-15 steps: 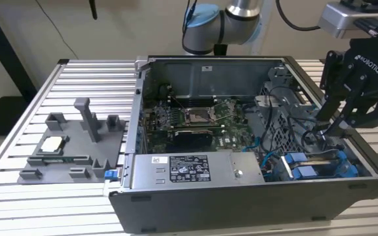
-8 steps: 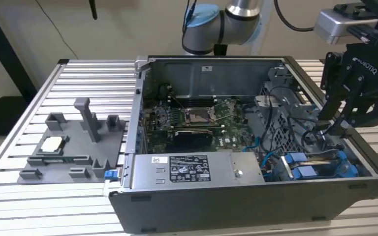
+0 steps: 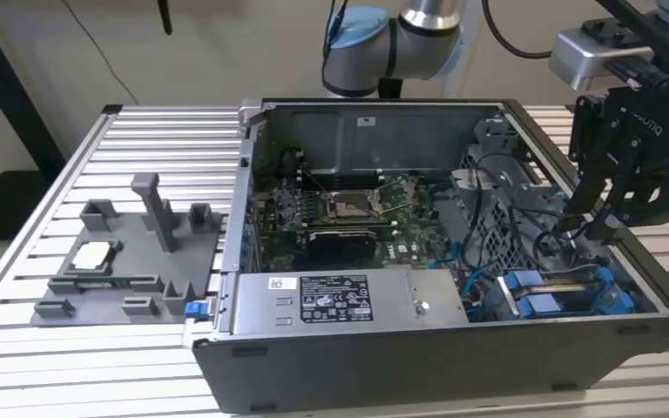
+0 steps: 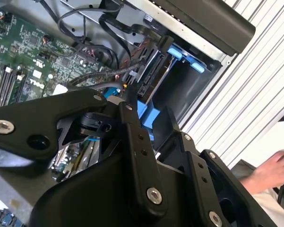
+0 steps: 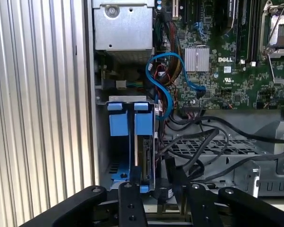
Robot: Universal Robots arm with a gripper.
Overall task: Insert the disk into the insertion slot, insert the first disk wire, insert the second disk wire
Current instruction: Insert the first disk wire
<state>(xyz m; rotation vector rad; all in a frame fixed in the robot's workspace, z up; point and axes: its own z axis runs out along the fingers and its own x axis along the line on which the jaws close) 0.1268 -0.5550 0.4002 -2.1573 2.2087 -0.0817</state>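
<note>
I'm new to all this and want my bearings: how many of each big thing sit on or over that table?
Case: 1
Circuit board: 1
Power box: 1
Grey tray: 1
Arm: 1
Pincer: 1
Total: 6

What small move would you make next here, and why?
Probably ease the end effector slightly lower toward the black wires beside the bay. The disk already appears seated in the insertion slot, and the end effector hangs just above those loose wires, next to the disk's edge.
</note>
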